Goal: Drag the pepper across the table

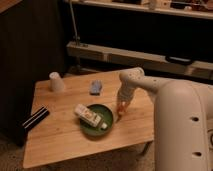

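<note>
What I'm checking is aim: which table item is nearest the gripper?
The orange-red pepper, pinched in the gripper just right of the plate; cup, pad and carton lie farther left.

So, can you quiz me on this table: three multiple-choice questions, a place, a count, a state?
1. The white carton-like box lies: A on the round green plate; B on the floor; C under the table.
2. How many upside-down white cups are on the light wooden table? A one; B three; C five.
3. The end effector, just right of the plate, is: A wide open; B shut on the small orange-red pepper; C out of view.
Answers: A, the box rests in the plate; A, a single cup stands back left; B, it pinches the pepper.
</note>
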You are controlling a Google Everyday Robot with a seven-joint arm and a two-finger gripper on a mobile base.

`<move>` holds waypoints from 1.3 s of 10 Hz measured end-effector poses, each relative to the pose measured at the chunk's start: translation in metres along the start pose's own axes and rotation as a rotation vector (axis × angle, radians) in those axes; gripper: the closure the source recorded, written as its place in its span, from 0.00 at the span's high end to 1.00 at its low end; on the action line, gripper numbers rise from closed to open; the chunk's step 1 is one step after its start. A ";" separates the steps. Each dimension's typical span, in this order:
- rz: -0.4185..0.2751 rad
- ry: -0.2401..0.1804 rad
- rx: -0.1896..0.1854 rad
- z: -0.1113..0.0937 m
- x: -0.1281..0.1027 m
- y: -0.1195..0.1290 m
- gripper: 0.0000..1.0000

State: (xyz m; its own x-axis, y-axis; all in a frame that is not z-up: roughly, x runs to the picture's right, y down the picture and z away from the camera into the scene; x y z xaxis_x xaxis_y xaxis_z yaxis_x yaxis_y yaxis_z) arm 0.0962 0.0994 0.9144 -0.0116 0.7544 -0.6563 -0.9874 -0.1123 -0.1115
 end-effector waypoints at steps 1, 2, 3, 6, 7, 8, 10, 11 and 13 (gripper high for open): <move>-0.010 -0.006 -0.007 -0.002 -0.003 0.006 0.27; -0.019 -0.011 -0.014 -0.004 -0.007 0.012 0.27; -0.030 -0.018 -0.023 -0.006 -0.012 0.018 0.27; -0.087 -0.029 -0.049 -0.009 -0.025 0.054 0.27; -0.109 -0.030 -0.060 -0.008 -0.028 0.066 0.27; -0.125 -0.028 -0.067 -0.008 -0.030 0.076 0.27; -0.158 -0.025 -0.080 -0.007 -0.032 0.092 0.27; -0.172 -0.025 -0.085 -0.007 -0.032 0.098 0.27; -0.208 -0.025 -0.099 -0.007 -0.033 0.116 0.27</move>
State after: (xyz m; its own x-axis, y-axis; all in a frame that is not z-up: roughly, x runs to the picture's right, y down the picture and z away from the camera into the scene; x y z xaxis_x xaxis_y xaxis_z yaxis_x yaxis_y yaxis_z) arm -0.0168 0.0566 0.9179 0.1856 0.7836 -0.5929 -0.9485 -0.0147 -0.3163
